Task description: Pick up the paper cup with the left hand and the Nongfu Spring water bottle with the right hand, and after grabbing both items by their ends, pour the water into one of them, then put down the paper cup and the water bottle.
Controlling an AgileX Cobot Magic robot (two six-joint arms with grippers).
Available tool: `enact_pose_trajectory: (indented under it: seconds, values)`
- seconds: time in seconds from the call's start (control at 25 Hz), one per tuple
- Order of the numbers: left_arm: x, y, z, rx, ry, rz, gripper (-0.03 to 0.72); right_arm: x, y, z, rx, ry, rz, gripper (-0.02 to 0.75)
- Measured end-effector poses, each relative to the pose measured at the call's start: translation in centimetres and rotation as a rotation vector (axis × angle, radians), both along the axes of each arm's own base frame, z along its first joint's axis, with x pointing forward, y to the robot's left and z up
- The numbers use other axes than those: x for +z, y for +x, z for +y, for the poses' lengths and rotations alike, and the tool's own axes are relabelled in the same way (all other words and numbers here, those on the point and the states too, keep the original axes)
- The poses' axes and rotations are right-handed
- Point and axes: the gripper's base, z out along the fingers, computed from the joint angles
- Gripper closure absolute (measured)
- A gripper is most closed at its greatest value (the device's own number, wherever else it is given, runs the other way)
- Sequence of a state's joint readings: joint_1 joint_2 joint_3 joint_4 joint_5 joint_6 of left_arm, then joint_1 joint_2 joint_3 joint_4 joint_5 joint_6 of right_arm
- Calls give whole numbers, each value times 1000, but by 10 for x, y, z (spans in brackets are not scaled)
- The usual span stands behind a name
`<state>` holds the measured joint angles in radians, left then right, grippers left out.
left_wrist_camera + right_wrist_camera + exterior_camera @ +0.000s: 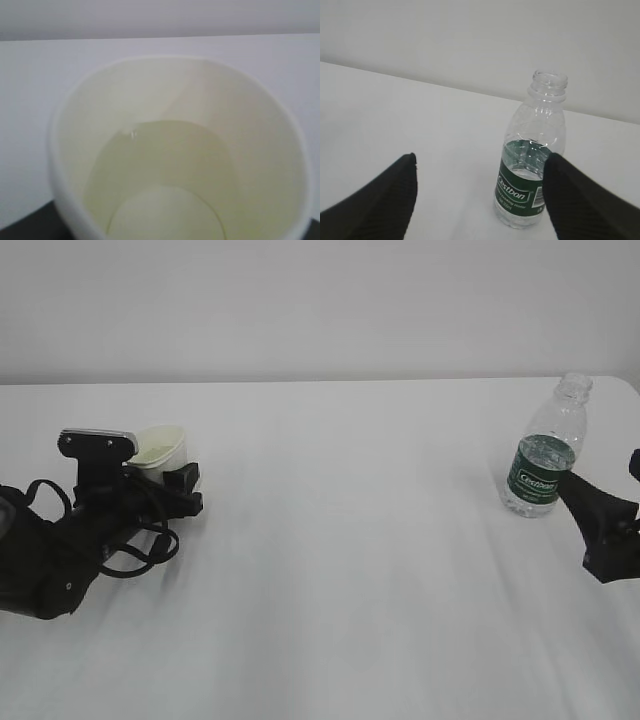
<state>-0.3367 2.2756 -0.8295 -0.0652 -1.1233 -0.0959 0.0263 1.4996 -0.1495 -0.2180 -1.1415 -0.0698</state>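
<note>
The right hand stands wide open with nothing held: its two dark fingers are spread, and the Nongfu Spring water bottle stands upright just ahead of them, nearer the right finger and not yet between the pads. Away on the far side of the white table, the left hand sits around the paper cup, jaws partly open at about the cup's width; whether they actually press its wall I cannot tell. Its wrist camera looks straight into the cup, so only the dark fingertips show there, at the bottom corners.

The bottle looks light and thin-walled, about a third full and uncapped: likely to buckle and slip, so grip the labelled lower body. The cup is soft paper; squeeze gently near its base.

The bottle is clear, ribbed, with a dark green label; the cup is white with a cream inside and already holds liquid
</note>
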Motion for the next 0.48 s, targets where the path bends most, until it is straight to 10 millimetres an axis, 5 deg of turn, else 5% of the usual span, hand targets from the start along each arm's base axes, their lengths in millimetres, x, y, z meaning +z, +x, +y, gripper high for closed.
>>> enact_pose_trajectory:
  seconds: [0.48]
  values:
    - [-2,0,0,0,-1,-6,188,0,0,0,0,-2,0,145]
